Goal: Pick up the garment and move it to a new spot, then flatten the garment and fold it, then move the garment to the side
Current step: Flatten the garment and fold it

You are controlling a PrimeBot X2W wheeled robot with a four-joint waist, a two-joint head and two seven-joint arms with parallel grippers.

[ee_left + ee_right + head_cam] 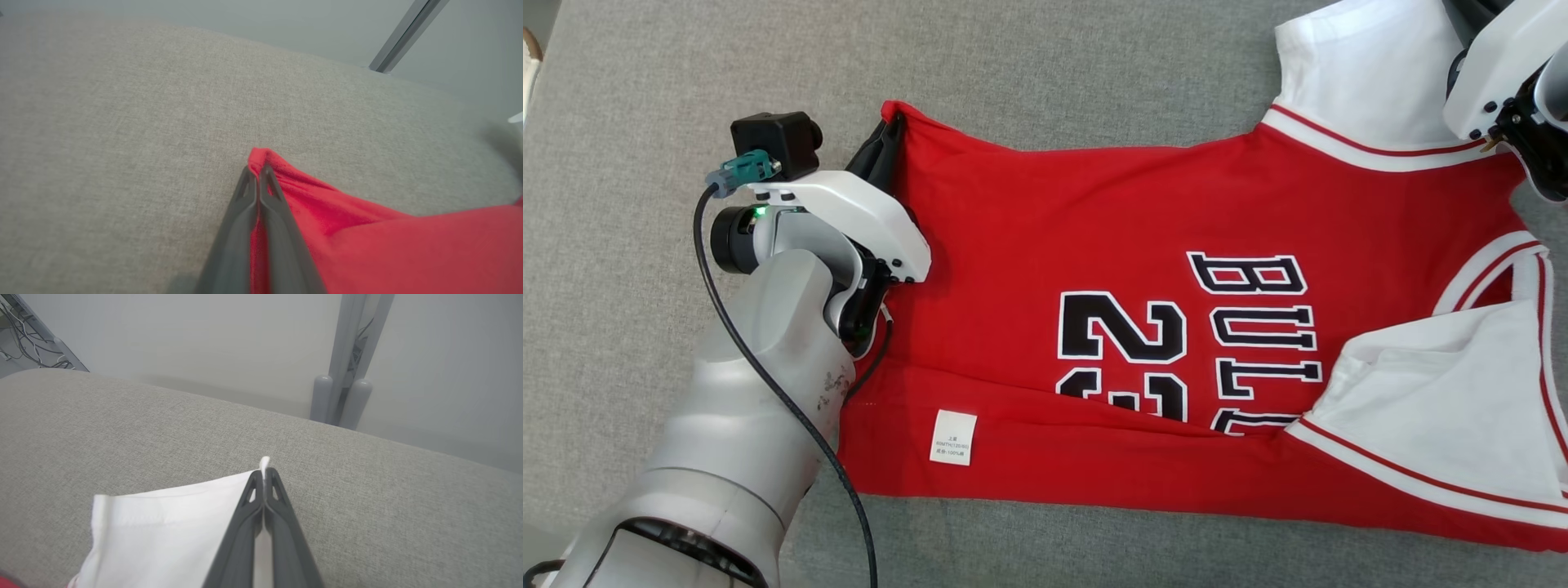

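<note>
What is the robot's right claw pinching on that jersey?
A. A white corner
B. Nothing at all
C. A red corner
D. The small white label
A: in the right wrist view the right gripper is shut on a white corner of the jersey, while the left gripper has the red corner.

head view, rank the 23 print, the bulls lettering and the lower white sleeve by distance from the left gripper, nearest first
1. 23 print, middle of the garment, nearest the left gripper.
2. bulls lettering, just right of the print.
3. lower white sleeve, far right.
</note>
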